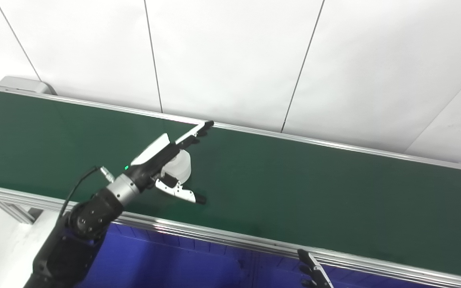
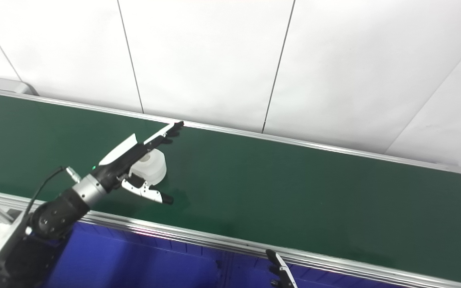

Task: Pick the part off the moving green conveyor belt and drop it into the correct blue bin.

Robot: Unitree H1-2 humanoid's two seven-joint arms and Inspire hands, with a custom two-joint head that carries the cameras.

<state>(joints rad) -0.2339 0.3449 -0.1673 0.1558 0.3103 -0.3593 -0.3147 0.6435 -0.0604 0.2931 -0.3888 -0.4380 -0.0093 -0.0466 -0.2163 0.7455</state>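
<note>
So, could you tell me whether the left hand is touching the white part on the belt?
Cannot tell: in both eye views the left hand overlaps the white part, fingers spread, showing neither contact nor gap.

Conveyor belt (image 1: pixel 294 188): runs left to right across the scene, wall panels (image 1: pixel 230 60) behind its far edge.
Part (image 2: pixel 150 168): on the belt, left of centre.
Left hand (image 1: pixel 170 164): over the part, fingers on its far side, thumb on its near side; contact apparently, not certain.
Bin (image 1: pixel 166 260): below the belt's near rail.
Right hand (image 1: pixel 313 272): at the near edge, right of centre, over the bin.
</note>
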